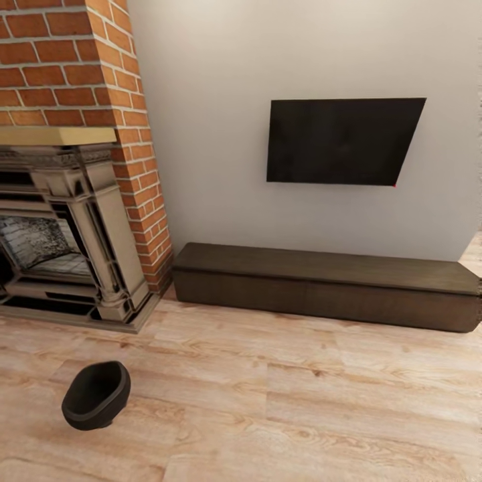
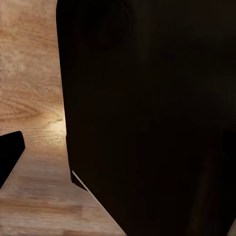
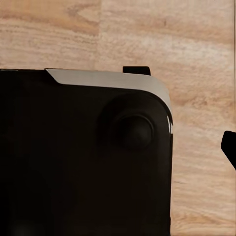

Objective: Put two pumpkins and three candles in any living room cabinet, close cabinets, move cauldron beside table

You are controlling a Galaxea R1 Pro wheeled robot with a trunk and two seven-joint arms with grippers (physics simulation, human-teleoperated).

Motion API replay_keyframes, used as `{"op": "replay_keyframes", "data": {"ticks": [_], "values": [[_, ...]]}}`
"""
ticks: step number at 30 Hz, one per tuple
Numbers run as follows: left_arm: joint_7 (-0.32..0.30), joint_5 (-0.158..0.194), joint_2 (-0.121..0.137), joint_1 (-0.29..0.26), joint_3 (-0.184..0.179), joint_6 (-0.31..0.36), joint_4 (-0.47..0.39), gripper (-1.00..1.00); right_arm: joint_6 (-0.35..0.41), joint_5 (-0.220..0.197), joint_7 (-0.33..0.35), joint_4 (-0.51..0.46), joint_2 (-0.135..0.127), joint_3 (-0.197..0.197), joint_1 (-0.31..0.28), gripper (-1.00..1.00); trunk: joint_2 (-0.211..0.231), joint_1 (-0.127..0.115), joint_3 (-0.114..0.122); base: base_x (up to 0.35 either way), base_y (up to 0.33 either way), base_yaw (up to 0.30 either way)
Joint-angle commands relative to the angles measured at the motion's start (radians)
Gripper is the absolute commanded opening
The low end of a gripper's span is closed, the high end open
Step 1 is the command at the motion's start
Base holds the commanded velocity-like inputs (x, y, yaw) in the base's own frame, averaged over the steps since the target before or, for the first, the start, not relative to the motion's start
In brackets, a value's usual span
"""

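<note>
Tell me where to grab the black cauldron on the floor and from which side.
Grip the cauldron by its thick rim, one finger inside the wide mouth, one outside. The mouth faces up, so coming from above looks easiest.

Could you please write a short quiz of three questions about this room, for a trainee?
1. True or false: the cauldron stands on the wood floor.
2. The cabinet sits below: A) the fireplace, B) the dark wall screen, C) a window.
3. Fill in: the cabinet's front panels look ____ (open or closed).

Key: 1 true; 2 B; 3 closed.
</note>
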Motion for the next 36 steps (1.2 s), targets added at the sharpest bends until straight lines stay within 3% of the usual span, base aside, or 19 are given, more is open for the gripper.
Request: {"op": "replay_keyframes", "data": {"ticks": [1, 12, 36], "values": [[0.0, 0.0, 0.0, 0.0, 0.0, 0.0, 0.0, 1.0, 0.0, 0.001, 0.0, 0.0, 0.0, 0.0, 0.0, 1.0, 0.0, 0.0, -0.002, 0.169, 0.0, -0.148], [0.0, 0.0, -0.001, 0.0, 0.0, 0.0, 0.0, 1.0, 0.0, -0.004, -0.001, 0.0, -0.002, 0.0, 0.0, 1.0, 0.0, 0.0, -0.018, 0.237, 0.0, -0.146], [0.0, 0.0, -0.001, 0.0, 0.0, 0.0, 0.0, 1.0, 0.001, 0.001, -0.006, 0.0, -0.003, 0.001, 0.0, 1.0, 0.0, 0.0, -0.053, 0.327, 0.0, -0.005]]}}
